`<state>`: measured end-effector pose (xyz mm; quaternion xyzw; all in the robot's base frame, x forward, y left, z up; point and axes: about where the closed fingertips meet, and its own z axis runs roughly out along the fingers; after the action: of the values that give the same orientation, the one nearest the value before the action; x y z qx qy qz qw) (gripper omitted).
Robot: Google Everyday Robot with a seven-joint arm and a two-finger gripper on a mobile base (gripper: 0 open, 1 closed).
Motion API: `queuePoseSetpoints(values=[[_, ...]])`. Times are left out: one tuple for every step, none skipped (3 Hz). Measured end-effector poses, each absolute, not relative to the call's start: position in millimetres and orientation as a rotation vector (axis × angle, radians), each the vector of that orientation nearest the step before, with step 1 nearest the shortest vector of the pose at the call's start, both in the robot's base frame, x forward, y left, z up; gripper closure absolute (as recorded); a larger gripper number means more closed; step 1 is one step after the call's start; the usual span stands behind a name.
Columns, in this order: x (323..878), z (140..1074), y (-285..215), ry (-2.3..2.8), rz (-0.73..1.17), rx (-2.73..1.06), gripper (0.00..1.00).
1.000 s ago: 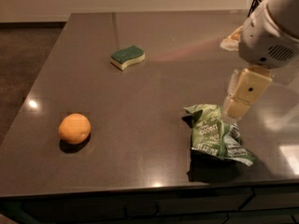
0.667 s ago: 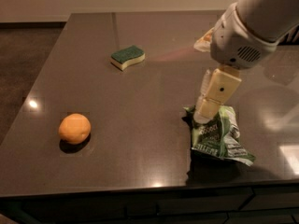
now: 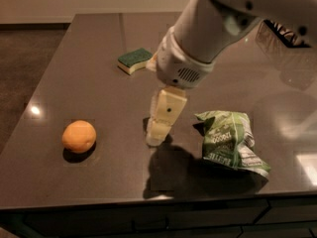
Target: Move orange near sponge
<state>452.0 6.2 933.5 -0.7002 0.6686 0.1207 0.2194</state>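
The single camera looked obliquely down from above the near edge of the tabletop (image 3: 99, 172), fairly close, facing its far side, with the pincer (image 3: 156, 133) low over it at mid-frame.

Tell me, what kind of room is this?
Probably a kitchen: a dark countertop holds a sponge, an orange and a snack bag. The gripper hangs between orange and bag.

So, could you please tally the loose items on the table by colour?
Orange: 1, the orange
Green: 2, the sponge and the snack bag
Total: 3
The gripper hangs low between orange and snack bag.
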Motion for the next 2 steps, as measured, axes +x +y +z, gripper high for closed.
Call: queuePoseSetpoints(values=[[443,910,59,1.792,0.389,-2.023,0.0],[431,888,113,1.73,0.433,-2.123,0.0]])
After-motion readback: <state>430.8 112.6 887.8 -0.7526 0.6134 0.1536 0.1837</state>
